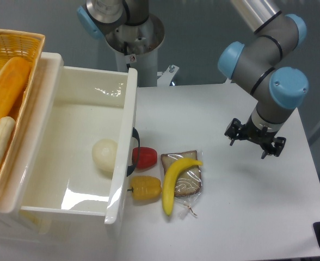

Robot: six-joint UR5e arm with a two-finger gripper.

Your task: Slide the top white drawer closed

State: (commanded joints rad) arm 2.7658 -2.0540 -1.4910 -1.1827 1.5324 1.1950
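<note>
A yellow wicker basket [32, 65] sits at the far left on top of the cabinet, holding pale and orange items. Just beside it, the top white drawer [45, 163] stands pulled well out over the tabletop [203, 117] — a deep glossy tub, open to view from above, with a single pale round object [105, 155] resting on its floor. Its panelled front faces right, and the curved black handle [134, 153] juts from the middle of that front.

Directly against the drawer front lie a red pepper-like item [146, 157] and a yellow one [145, 188], both touching or nearly touching the panel near the handle. Just right of them, a banana [177, 180] lies across a slice of bread in a clear wrapper [185, 173].

Further right, well apart from the drawer, the gripper [254, 140] hovers over bare white surface, pointing down. From this angle I cannot tell how far its fingers are spread; it holds nothing.

Closing likely means pushing the front leftward. The upper stretch of the front panel, above the handle, looks free of clutter — probably the easiest place to press. Open room lies between gripper and drawer along the tabletop's far half.
</note>
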